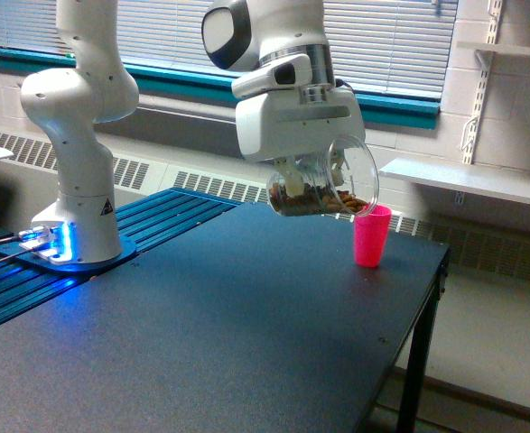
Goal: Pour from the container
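Pincer clamped on the container, tipped nearly sideways, mouth over the pink cup on the surface. Brown contents sit at the lip; pour looks barely begun.

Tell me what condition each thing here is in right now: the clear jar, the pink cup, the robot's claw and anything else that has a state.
clear jar: held up off the table, tipped on its side, mouth toward the pink cup, brown pieces inside.
pink cup: upright on the table, mouth open; contents hidden.
claw: shut on the clear jar.
robot base: blue light on.
window blinds: lowered.
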